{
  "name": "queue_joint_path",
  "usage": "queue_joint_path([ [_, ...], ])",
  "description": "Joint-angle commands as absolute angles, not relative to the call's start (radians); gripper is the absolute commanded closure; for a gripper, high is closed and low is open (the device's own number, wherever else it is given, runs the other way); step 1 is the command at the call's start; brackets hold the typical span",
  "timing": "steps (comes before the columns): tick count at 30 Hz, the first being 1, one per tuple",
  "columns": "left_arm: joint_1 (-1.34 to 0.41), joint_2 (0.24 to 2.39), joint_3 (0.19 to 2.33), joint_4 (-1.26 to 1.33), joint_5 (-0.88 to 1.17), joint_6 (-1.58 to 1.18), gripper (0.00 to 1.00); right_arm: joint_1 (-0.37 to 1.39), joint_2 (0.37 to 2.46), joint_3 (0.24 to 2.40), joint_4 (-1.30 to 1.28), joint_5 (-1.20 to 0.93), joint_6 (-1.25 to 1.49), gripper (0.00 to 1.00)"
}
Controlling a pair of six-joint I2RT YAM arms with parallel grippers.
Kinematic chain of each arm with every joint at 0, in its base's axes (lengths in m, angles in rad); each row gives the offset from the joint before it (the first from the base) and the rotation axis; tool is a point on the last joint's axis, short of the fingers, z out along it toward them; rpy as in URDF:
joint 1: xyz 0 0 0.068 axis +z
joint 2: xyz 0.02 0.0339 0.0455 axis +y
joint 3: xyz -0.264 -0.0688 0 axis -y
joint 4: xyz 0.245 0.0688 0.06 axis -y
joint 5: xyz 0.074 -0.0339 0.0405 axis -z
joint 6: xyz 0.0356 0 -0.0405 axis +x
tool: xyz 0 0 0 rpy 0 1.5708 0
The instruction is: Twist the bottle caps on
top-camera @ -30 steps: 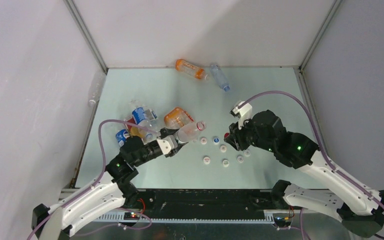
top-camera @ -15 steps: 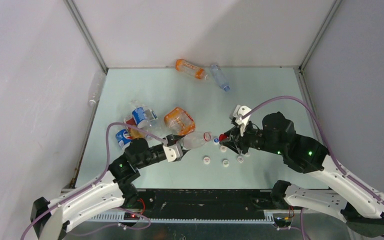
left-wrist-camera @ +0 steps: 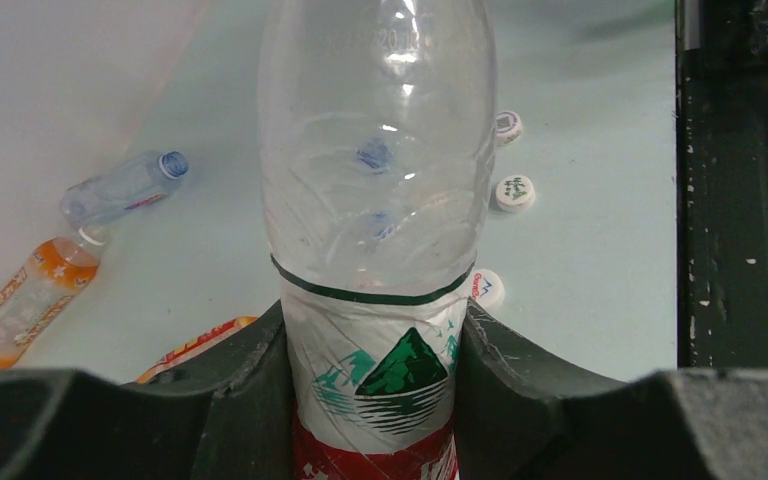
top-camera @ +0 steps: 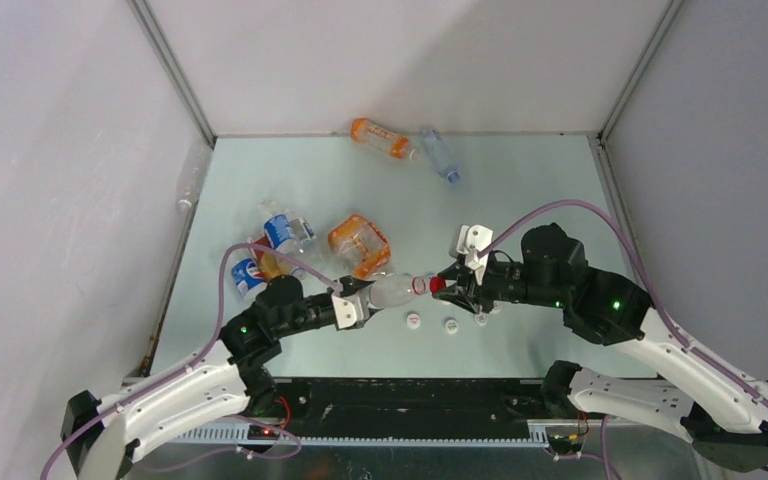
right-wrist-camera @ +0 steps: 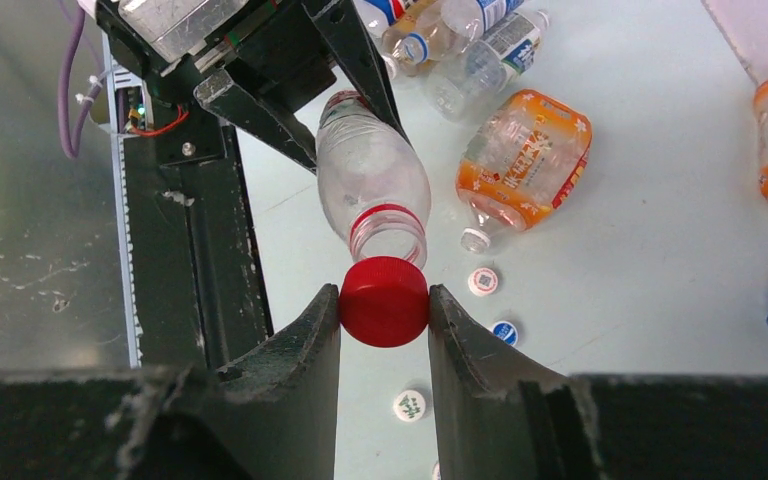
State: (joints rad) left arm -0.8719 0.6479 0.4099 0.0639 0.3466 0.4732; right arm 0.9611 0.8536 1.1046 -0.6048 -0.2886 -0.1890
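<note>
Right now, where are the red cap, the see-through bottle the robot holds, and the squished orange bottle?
Small round red plastic cap (right-wrist-camera: 384, 300): right wrist view, middle of the cap.
Clear plastic bottle with red neck ring (right-wrist-camera: 372, 185): right wrist view, its bare shoulder.
Squashed orange plastic bottle (right-wrist-camera: 525, 150): right wrist view, its labelled body.

White arms (top-camera: 190, 385) w/ blk joints, green LEDs (top-camera: 615, 304), purple cables (top-camera: 563, 205), blk fingers (right-wrist-camera: 290, 350).

my left gripper (left-wrist-camera: 372, 325) has both dark fingers (left-wrist-camera: 250, 370) pressed to the sides of a clear bottle (left-wrist-camera: 375, 150), right at its white label with the green mountain, and the bare body runs straight ahead of the hand. ahead and to the right of the fingers, three white caps (left-wrist-camera: 514, 192) lie apart on the table (left-wrist-camera: 600, 250). ahead to the left, an orange bottle (left-wrist-camera: 20, 305) and a small clear bottle with a blue neck (left-wrist-camera: 120, 190) lie on their sides, nearly end to end.
</note>
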Motion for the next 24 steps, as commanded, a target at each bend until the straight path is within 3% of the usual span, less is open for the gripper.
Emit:
queue_joint_path([
  [1, -0.881, 0.644, 0.465, 0.067, 0.384, 0.494, 0.54, 0.969, 0.868, 1.142, -0.59, -0.324, -0.245, 0.9],
  [24, -0.887, 0.634, 0.475, 0.094, 0.532, 0.476, 0.64, 0.969, 0.939, 1.134, -0.621, -0.396, -0.319, 0.94],
])
